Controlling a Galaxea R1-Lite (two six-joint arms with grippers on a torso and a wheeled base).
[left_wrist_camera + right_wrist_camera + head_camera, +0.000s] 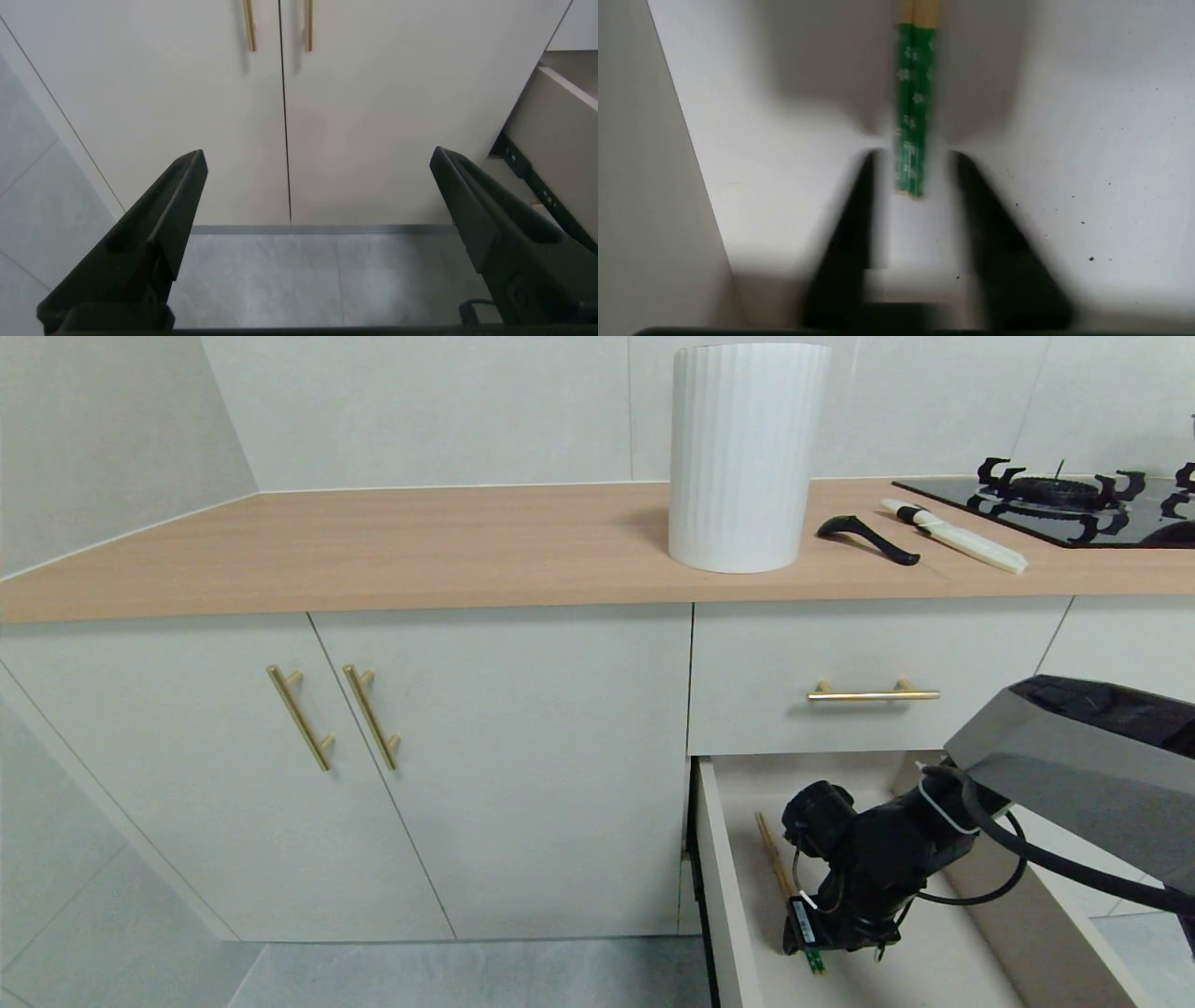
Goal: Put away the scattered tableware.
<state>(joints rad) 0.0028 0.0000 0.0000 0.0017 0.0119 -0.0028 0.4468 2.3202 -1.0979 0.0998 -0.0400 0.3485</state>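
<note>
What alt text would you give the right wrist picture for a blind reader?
Chopsticks with green ends lie on the pale floor of the drawer, those ends between the open fingers of the right gripper, touching neither.

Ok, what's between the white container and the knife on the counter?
A black spoon lies there, touching neither the white container nor the knife, seen in the head view.
</note>
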